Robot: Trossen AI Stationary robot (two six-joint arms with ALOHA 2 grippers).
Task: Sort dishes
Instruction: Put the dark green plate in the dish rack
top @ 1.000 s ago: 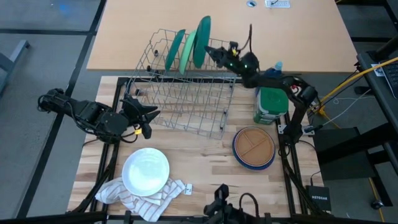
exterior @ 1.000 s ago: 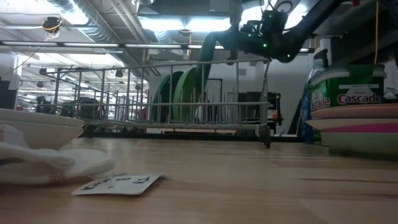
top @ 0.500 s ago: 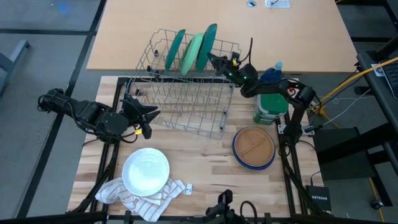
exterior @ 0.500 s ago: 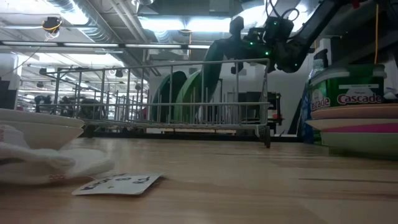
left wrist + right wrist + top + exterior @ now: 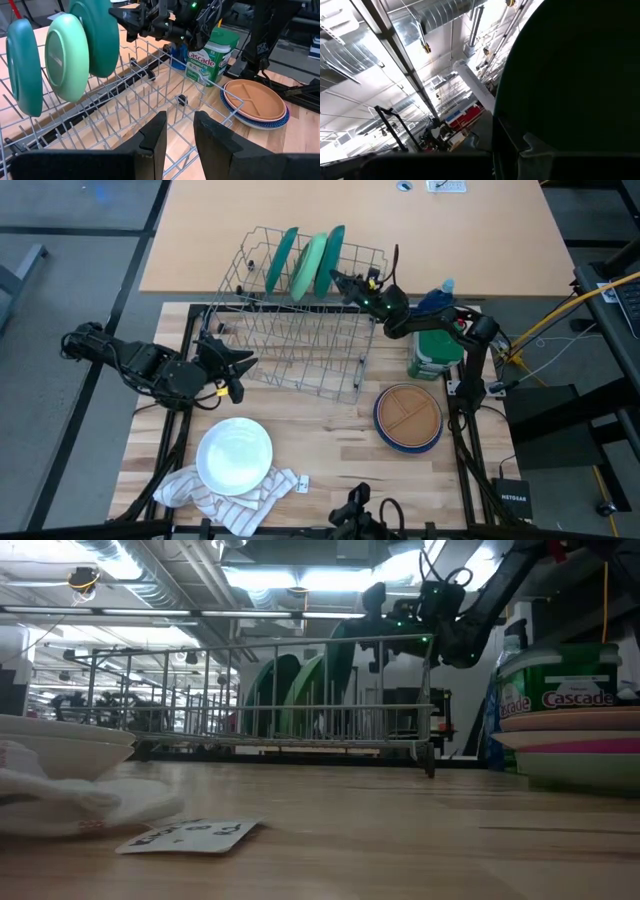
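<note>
- Your right gripper point(image 5: 340, 280) is at the far right corner of the wire dish rack point(image 5: 300, 330), up at rim height. Its fingers are closed on the edge of a dark green plate point(image 5: 335, 256), which stands upright in the rack's far row.
- In the left wrist view, that right gripper point(image 5: 131, 19) meets the dark green plate point(image 5: 98, 35) at the edge, with the plate's lower part down among the wires.
- Beside that plate stands a light green plate point(image 5: 312, 264), and next to it another dark green plate point(image 5: 282, 260). All three are on edge, close together in the same row.
- Your left gripper point(image 5: 238, 370) waits high at the rack's near left side. Its fingers point(image 5: 155, 137) stand slightly apart with nothing between them.
- A white bowl point(image 5: 234, 455) sits at the table's near left, resting partly on a striped cloth point(image 5: 190, 488).
- At the right of the table, a tan divided plate point(image 5: 408, 413) tops a stack with a blue plate point(image 5: 382, 432) showing beneath it.
- A green detergent tub point(image 5: 434, 352) stands just beyond that stack.
</note>
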